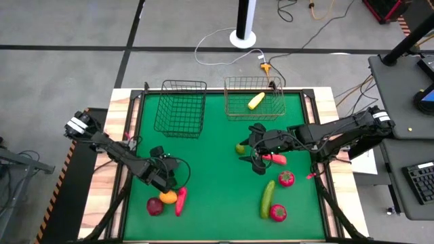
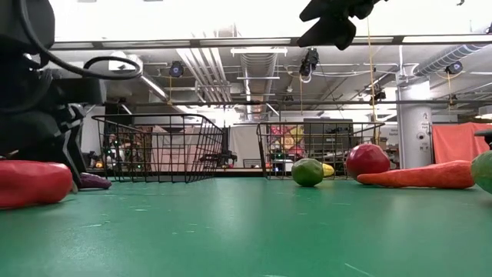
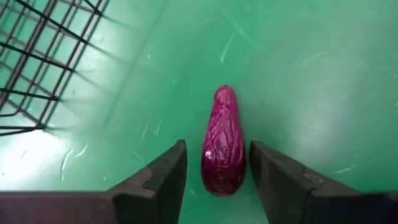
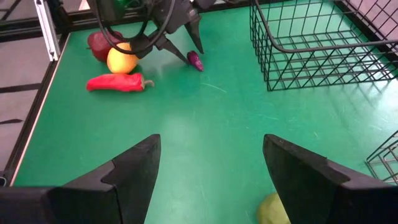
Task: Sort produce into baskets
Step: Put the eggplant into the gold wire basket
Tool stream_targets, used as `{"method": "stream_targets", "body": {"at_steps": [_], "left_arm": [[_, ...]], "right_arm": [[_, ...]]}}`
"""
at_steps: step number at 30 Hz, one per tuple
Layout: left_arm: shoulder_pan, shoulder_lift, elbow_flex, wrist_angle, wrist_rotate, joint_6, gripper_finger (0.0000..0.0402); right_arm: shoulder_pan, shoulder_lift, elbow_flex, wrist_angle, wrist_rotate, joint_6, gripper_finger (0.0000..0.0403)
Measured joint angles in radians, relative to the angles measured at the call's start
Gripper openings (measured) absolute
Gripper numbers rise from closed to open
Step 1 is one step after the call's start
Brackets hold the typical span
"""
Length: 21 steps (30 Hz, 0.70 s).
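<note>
Your left end effector sits low over the green desk with its fingers spread on either side of the small dark purple toy eggplant, which lies flat on the surface with its narrow tip pointing away from the wrist; nothing is pinched yet. To do this step well, ease forward so the pads flank the fattest part of the body, keep the eggplant centred between them, then close gently, since its rounded, glossy sides look likely to squirt out of an off-centre squeeze. The dark black wire-mesh basket stands well ahead toward the far edge and appears empty, with clear green between it and you, so lift high enough to clear its rim before carrying over. Just behind your wrist lie the long red toy pepper, the round orange fruit and the dark red round fruit, so avoid backing up or sweeping sideways. Your right end effector hovers raised near mid-desk, fingers spread and empty, above the green round fruit and the orange-red toy carrot; the silvery-grey wire basket already holds a yellow piece. Keep your path left of centre.
</note>
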Motion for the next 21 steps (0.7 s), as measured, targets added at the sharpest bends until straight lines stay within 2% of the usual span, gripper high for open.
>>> {"method": "stream_targets", "body": {"at_steps": [14, 21], "left_arm": [[0.0, 0.0, -0.027, 0.018, -0.011, -0.031, 0.0077], [0.0, -0.004, -0.028, 0.015, -0.015, -0.03, 0.0063]], "right_arm": [[0.0, 0.0, 0.0, 0.006, 0.0, -0.007, 0.0276], [0.0, 0.0, 0.0, 0.006, 0.0, -0.007, 0.0276]]}}
